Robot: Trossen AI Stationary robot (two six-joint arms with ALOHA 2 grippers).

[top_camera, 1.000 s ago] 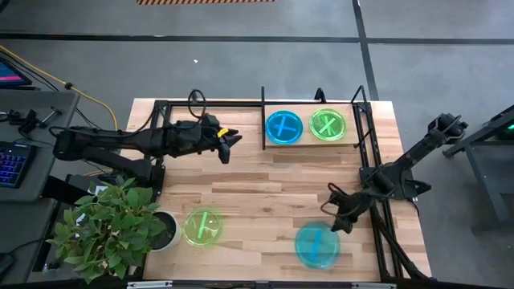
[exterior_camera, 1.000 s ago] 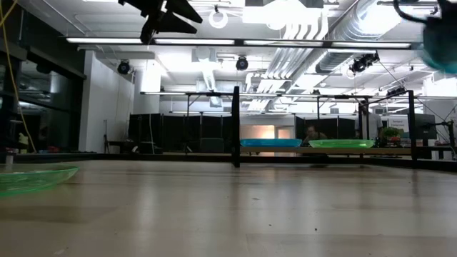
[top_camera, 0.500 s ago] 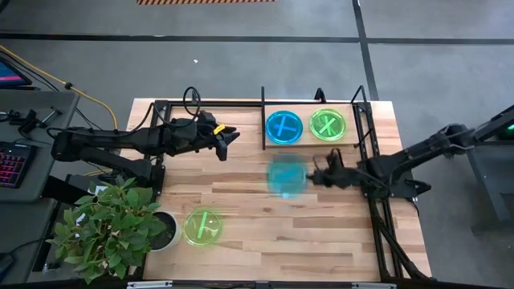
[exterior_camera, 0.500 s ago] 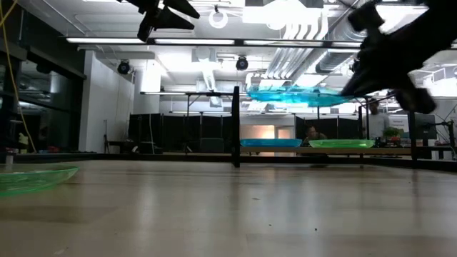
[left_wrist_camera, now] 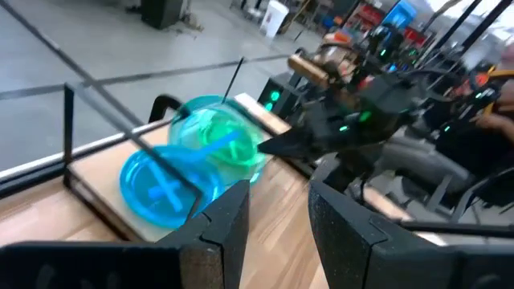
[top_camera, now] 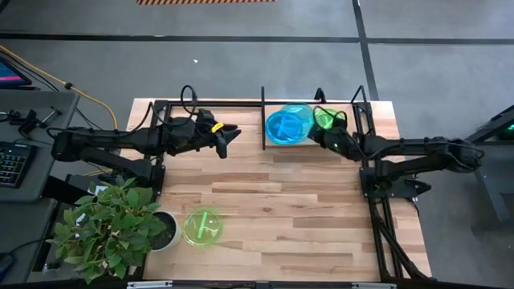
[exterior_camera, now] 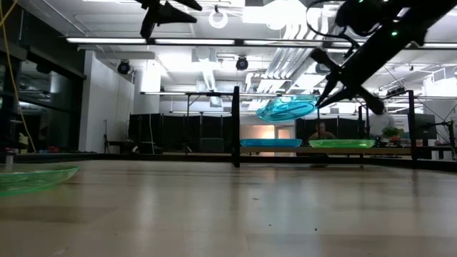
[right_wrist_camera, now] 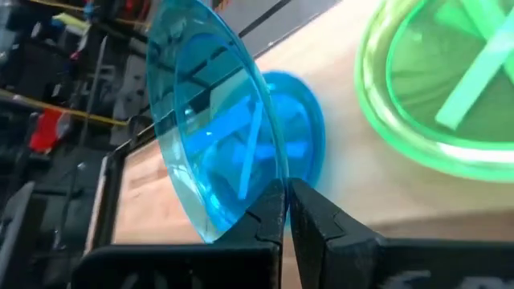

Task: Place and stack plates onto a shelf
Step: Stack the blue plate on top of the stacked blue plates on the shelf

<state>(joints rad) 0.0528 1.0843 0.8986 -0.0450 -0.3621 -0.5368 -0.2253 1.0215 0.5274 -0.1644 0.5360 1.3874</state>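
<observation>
My right gripper (top_camera: 316, 132) is shut on a cyan plate (top_camera: 299, 115) and hovers over the shelf (top_camera: 263, 103) at the table's far edge. Under the held plate, a second cyan plate (top_camera: 279, 130) lies flat on the shelf's wood board. A green plate (top_camera: 328, 117) lies flat beside it, partly covered by the gripper. Another green plate (top_camera: 201, 226) sits flat on the table near its front left. My left gripper (top_camera: 229, 133) is open and empty, high above the table, left of the shelf's middle post (exterior_camera: 235, 125). My right gripper pinches the cyan plate's rim (right_wrist_camera: 269, 191) between its two fingers (right_wrist_camera: 321, 217). It comes slanting down from the table's right side. The plate (exterior_camera: 287, 108) is lifted clear and tilted, above the cyan plate (right_wrist_camera: 303, 132) on the shelf.
A potted plant (top_camera: 112, 229) stands at the table's near left corner, beside the green plate (exterior_camera: 32, 178). Black shelf rods and posts (top_camera: 360, 120) frame the far edge and run along the right side. Bare wood (top_camera: 273, 209) spans the table's middle.
My right gripper has carried the cyan plate from the table's near right, up and toward the far edge, to above the shelf. The plate, level half a second ago, is now tilted over the shelf's cyan plate. The left gripper has barely moved.
</observation>
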